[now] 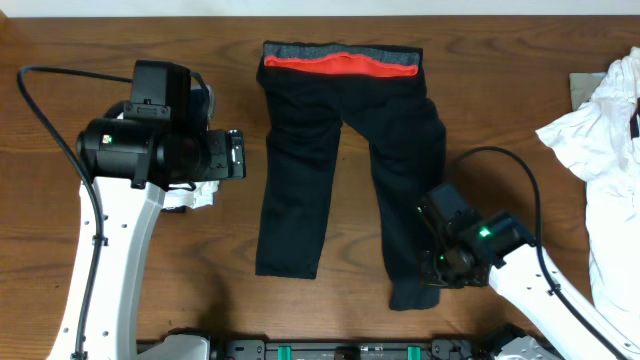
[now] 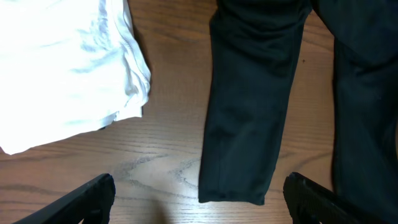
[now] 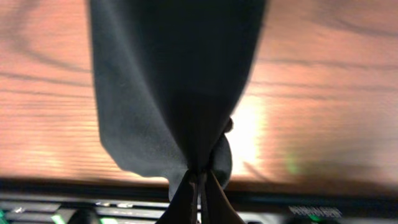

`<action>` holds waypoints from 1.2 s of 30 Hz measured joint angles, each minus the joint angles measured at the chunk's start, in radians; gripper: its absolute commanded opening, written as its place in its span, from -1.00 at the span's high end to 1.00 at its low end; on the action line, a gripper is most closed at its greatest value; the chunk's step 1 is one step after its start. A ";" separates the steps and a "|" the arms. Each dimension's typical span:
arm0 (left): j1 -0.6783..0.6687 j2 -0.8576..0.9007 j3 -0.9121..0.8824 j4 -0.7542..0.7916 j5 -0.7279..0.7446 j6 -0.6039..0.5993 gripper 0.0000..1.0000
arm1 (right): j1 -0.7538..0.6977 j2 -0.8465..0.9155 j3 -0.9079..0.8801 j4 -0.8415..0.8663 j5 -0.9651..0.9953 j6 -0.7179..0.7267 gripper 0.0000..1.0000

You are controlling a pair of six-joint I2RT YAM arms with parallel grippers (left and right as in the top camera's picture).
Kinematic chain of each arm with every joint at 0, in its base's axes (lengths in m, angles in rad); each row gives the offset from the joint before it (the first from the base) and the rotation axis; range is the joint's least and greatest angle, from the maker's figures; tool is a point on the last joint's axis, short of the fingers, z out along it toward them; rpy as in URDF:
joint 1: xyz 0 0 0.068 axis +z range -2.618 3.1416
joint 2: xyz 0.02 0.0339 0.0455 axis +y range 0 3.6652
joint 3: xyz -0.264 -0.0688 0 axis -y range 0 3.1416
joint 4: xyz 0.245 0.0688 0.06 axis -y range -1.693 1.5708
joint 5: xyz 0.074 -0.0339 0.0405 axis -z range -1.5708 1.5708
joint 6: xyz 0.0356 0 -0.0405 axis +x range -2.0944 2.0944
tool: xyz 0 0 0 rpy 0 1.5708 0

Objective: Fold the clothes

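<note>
Overhead: black trousers (image 1: 340, 150) laid flat on the table (image 1: 500, 100), both legs trailing away from the grey-and-red waistband (image 1: 340, 62).
Soft, light and limp by the look; likely to sag, drag and crease rather than hold shape, so best taken at hems or waistband corners. Right gripper (image 3: 199, 186) pressed together on the right leg's hem, far from the waistband, cloth bunched at the pinch. Left gripper (image 2: 200, 182) spread wide, empty, hovering left of the trousers. White heap (image 1: 600, 140) well right of the waistband; smaller white piece (image 2: 68, 68) off to its left.
</note>
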 measured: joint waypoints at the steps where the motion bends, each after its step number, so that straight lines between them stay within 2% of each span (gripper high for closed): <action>1: 0.000 0.000 0.000 0.000 0.000 0.000 -0.77 | -0.011 0.000 0.000 -0.011 0.012 0.005 0.97; 5: 0.000 0.000 0.000 0.001 0.000 0.000 -0.77 | -0.041 0.000 0.000 -0.021 0.037 0.008 0.39; 6: 0.000 0.000 0.000 0.002 0.000 0.000 -0.77 | -0.044 0.000 0.000 -0.024 0.039 0.009 0.37; 12: 0.000 0.000 0.000 0.004 0.000 0.000 -0.77 | -0.045 0.000 0.000 -0.029 0.045 -0.001 0.34; 15: 0.000 0.000 0.000 0.004 0.000 0.000 -0.77 | -0.045 0.000 0.000 -0.029 0.045 -0.002 0.59; 16: 0.000 0.000 0.000 0.004 0.000 0.000 -0.77 | -0.045 0.000 0.000 -0.030 0.046 0.004 0.64; 17: 0.000 0.000 0.000 0.004 0.000 0.000 -0.78 | -0.045 0.001 0.000 -0.029 0.044 0.003 0.61; 19: 0.000 0.000 0.000 0.003 0.000 0.000 -0.77 | -0.045 0.006 0.000 -0.024 0.023 0.003 0.33; 21: 0.000 0.000 0.000 0.002 0.000 0.000 -0.77 | -0.045 0.018 0.000 -0.021 0.008 0.005 0.19; 22: 0.000 0.000 0.000 0.000 0.000 0.000 -0.77 | -0.045 0.029 -0.003 -0.015 -0.001 0.003 0.02; 27: 0.000 0.009 0.000 0.000 0.000 0.000 -0.77 | -0.042 0.101 -0.065 0.069 -0.047 -0.006 -0.31; 30: 0.000 0.022 0.000 0.000 0.000 0.000 -0.78 | -0.026 0.142 -0.091 0.120 -0.074 -0.018 -0.33; 32: 0.000 0.030 0.000 0.000 0.000 0.000 -0.77 | -0.010 0.164 -0.094 0.143 -0.083 -0.019 -0.26; 36: 0.000 0.037 0.000 0.000 0.000 0.000 -0.77 | 0.018 0.218 -0.094 0.177 -0.089 -0.022 0.25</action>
